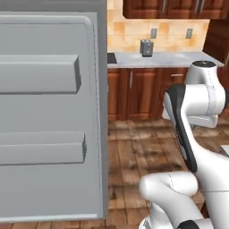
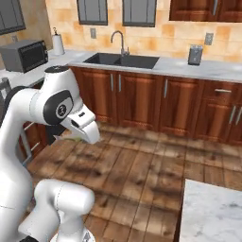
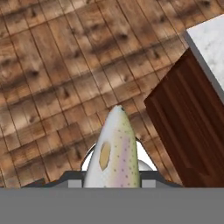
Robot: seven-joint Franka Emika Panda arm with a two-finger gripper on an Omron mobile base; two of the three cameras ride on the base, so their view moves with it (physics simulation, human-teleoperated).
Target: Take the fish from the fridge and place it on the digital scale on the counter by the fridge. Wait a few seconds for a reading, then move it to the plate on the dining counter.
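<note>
Fish (image 3: 114, 153): showing silvery-tan and speckled, one yellowish patch, nose pointing up at lower centre of the hand view.
Gripper (image 3: 113, 177): fingers narrowed, clamping it.
Floor (image 3: 52, 74): wood planks spreading behind.

You're looking at a glossy white robot arm of rounded tubular links (image 1: 210, 100); in the left base view a long black band (image 1: 182, 129) runs down one link, and a flat black cap (image 1: 205, 64) tops the upper joint; faint dashed seam lines cross the lower white elbow shell (image 1: 169, 185); in the right base view you see a dark round joint disc with a small pale mark (image 2: 58, 108); a white wedge-shaped cover (image 2: 84, 125) juts beneath it.
</note>
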